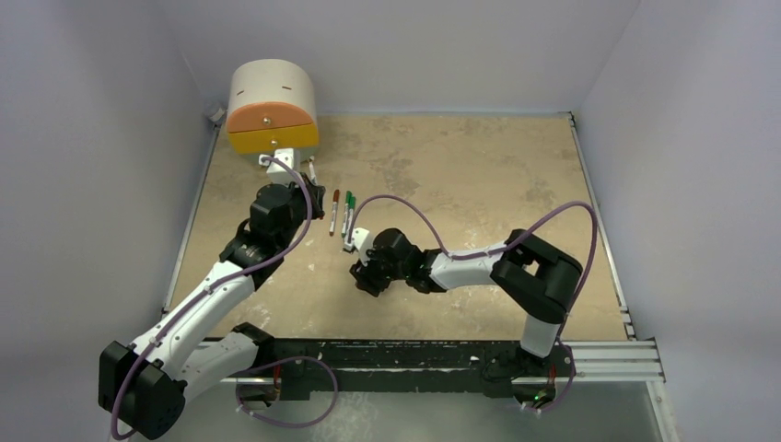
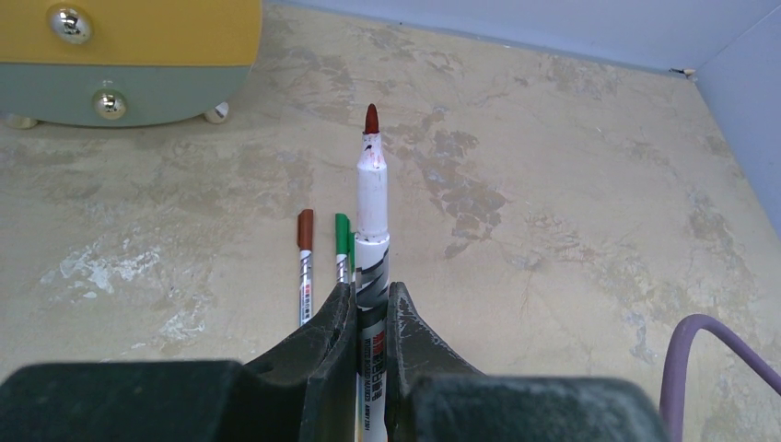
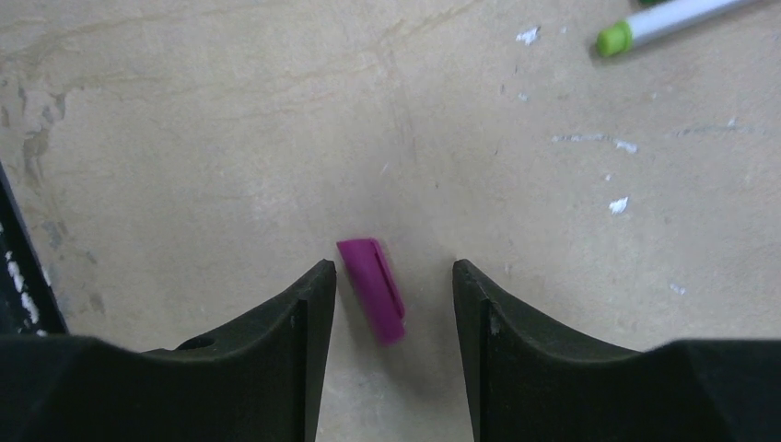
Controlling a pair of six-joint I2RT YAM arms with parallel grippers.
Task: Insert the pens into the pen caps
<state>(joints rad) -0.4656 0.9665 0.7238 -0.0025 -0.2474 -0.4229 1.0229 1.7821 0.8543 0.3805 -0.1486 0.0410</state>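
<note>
Red-tipped pen (image 2: 372, 198) juts lengthwise from the left pincer (image 2: 372, 295) (tip foremost)

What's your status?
Left hand shut on uncapped red-tipped pen. Right hand open, straddling magenta cap on table. Capped pens lying nearby.

Only blurred, unreadable print on the pen (image 2: 373, 230)

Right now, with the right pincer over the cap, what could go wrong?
1. The magenta cap lies skewed between the jaws of the open right pincer; closing may spin or flick it away.
2. The left pincer grips the uncapped pen well back from its tip, so it may pivot during capping.
</note>
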